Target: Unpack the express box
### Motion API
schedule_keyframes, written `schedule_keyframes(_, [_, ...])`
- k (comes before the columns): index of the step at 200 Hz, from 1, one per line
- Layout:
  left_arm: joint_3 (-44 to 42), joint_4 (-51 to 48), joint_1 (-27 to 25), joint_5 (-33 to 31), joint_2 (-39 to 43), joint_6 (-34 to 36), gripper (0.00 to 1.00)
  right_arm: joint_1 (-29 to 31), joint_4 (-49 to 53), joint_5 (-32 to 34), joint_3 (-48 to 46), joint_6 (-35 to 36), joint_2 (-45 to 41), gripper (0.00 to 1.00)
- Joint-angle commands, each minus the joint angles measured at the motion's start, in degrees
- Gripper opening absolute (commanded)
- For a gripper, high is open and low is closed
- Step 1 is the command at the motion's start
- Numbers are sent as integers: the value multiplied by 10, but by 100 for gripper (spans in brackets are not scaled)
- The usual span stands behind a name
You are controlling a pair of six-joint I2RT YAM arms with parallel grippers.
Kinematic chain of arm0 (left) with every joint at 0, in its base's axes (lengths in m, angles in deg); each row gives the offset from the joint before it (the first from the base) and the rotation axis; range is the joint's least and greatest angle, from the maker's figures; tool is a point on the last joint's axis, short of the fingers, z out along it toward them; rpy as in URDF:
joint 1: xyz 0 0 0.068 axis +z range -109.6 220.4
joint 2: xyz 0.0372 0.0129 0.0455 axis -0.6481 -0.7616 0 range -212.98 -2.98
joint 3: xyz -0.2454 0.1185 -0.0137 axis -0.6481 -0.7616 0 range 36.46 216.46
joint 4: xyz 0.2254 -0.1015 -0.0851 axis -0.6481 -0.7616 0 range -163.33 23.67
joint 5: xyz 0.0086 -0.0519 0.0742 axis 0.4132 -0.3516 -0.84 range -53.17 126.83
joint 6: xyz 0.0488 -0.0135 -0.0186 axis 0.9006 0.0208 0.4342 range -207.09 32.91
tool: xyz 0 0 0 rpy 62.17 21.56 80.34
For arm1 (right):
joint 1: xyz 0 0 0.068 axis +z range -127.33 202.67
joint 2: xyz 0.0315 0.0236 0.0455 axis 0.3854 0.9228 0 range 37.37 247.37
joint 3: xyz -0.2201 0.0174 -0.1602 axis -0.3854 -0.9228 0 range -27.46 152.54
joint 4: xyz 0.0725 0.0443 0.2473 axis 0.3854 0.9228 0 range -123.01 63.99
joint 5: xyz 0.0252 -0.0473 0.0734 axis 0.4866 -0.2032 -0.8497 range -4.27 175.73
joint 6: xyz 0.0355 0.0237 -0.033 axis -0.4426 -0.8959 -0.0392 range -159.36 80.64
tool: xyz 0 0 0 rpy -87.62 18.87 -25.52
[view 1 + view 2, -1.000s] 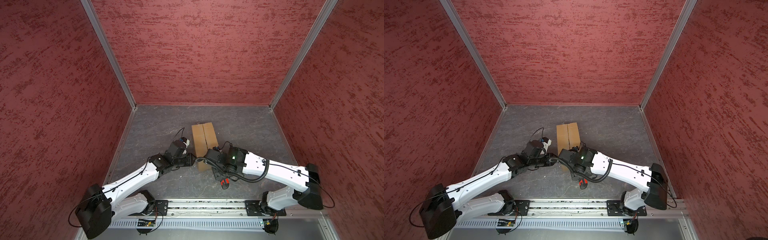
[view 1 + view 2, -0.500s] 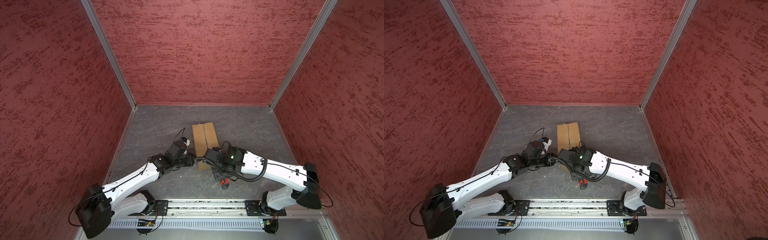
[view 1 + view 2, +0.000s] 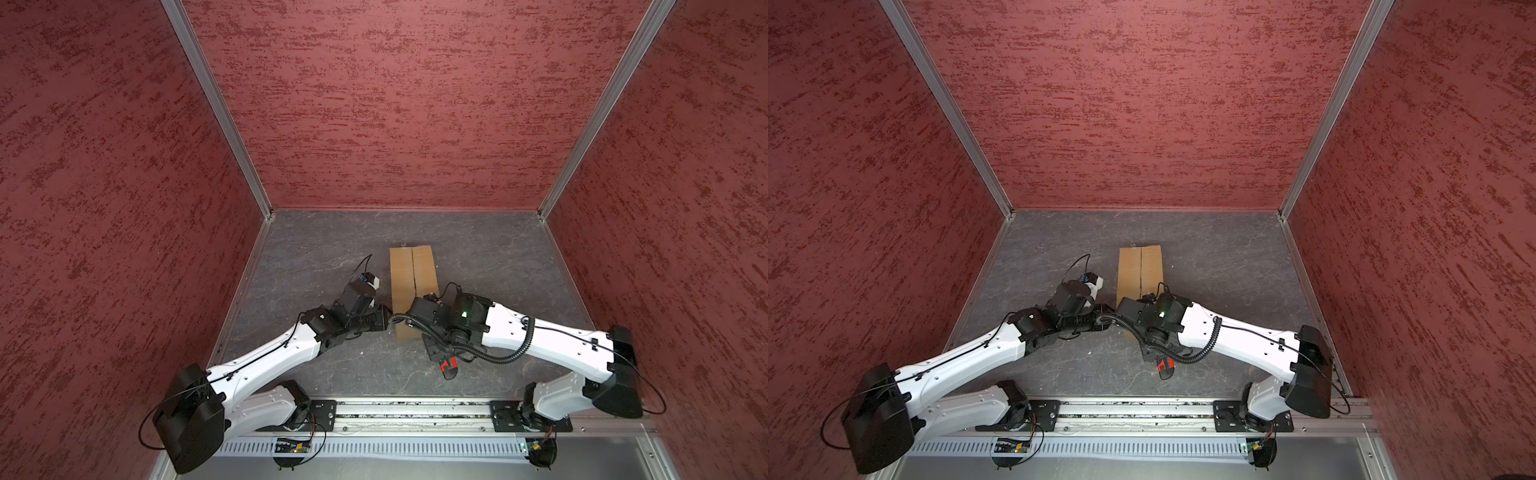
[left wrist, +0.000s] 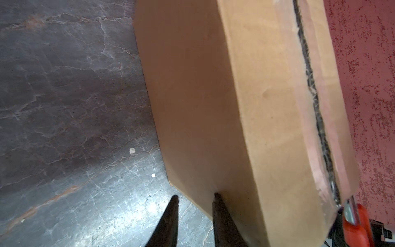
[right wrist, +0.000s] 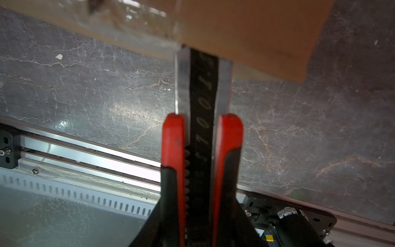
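The express box [image 3: 413, 286] [image 3: 1140, 270] is a plain brown carton lying on the grey floor, its centre seam running away from me. In the left wrist view the seam [image 4: 314, 96] shows a ragged dark slit. My left gripper [image 3: 384, 322] [image 4: 195, 195] stands open at the box's near left corner, one fingertip [image 4: 215, 195] touching its side. My right gripper [image 3: 434, 349] [image 5: 201, 213] is shut on a red-and-black utility knife [image 5: 203, 149] [image 3: 1165, 368]. The knife's front end meets the box's near end face beside clear tape [image 5: 132, 27].
A metal rail [image 3: 411, 411] with both arm bases runs along the front edge. Red textured walls close in the left, right and back. Small white crumbs [image 4: 132, 151] lie on the floor left of the box.
The box has turned a little, its far end moving right, and the right arm's elbow has drifted slightly leftward. The knife and both grippers keep their places.
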Motion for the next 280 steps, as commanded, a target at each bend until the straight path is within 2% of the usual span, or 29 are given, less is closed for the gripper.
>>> schedule_keyframes(1, [33, 51, -14, 26, -4, 12, 28, 6, -70, -31, 22, 30, -1, 2])
schedule_keyframes(120, [33, 72, -26, 24, -6, 7, 28, 6, -67, -34, 30, 34, 7, 2])
schedule_keyframes(241, [14, 107, -112, -14, 11, -27, 26, 6, -67, -30, 33, 35, 11, 2])
schedule_keyframes(280, [11, 114, -123, -25, 9, -31, 26, 6, -67, -30, 37, 35, 12, 2])
